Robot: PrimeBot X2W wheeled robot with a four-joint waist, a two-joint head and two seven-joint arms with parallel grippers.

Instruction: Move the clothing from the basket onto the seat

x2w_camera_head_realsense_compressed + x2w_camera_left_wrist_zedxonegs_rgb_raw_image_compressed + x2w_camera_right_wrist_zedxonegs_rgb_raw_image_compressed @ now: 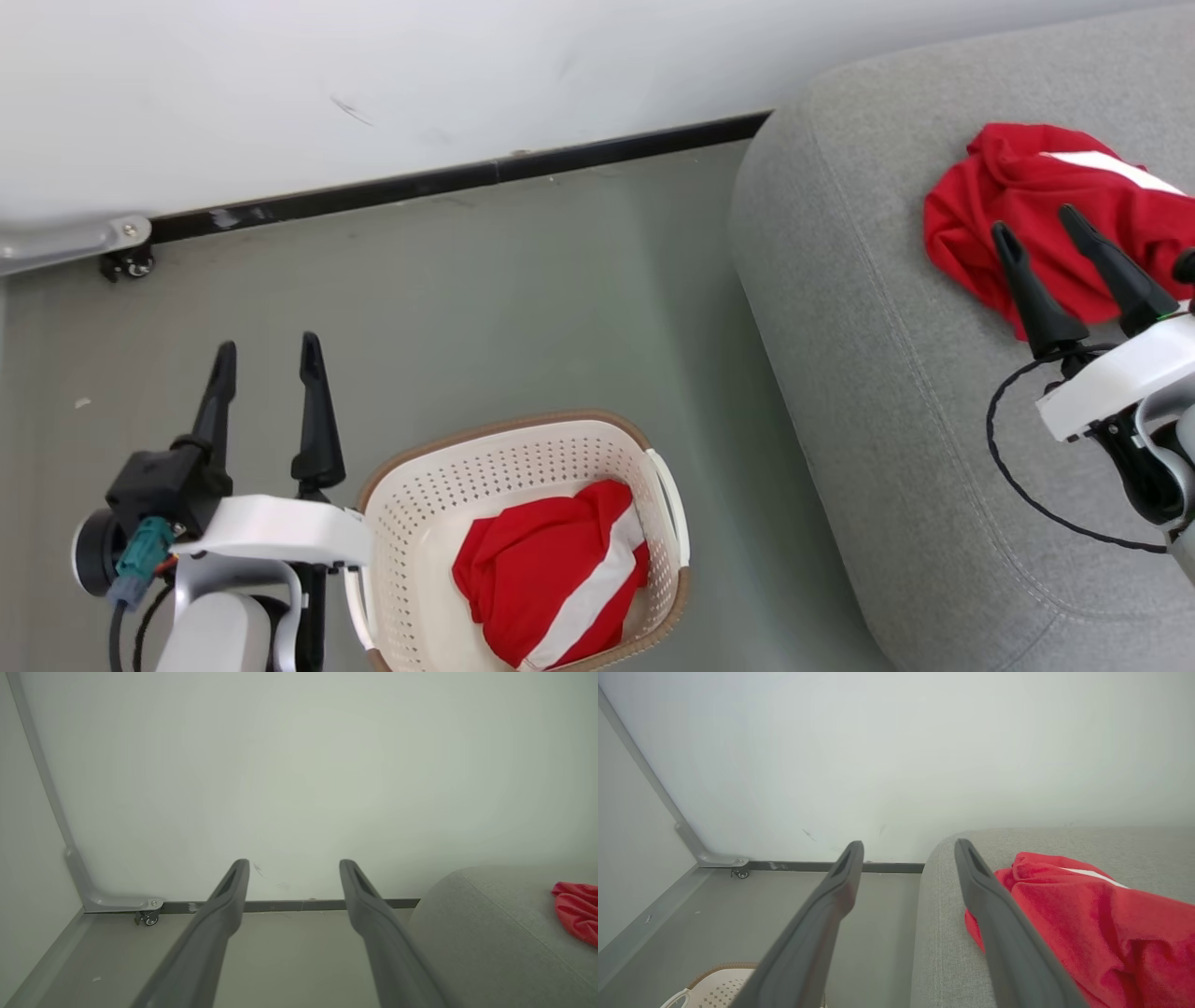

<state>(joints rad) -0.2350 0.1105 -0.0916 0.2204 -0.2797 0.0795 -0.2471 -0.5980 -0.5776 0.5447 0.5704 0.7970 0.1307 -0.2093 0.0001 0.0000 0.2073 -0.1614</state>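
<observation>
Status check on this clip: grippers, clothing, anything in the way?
Left gripper open, empty; right gripper open, empty. First garment on seat, second garment in basket. Nothing seen blocking.

Open-topped basket (504, 427), left half bare; floor (523, 299) free between basket and seat (887, 420); wall (467, 75) blocks beyond.

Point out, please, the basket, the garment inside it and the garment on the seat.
basket (411, 518): head view, on the bare perforated inner wall at its left.
garment in basket (527, 565): head view, on the red fabric near its middle.
garment on seat (1022, 182): head view, on the red fabric above the fingers.
</observation>
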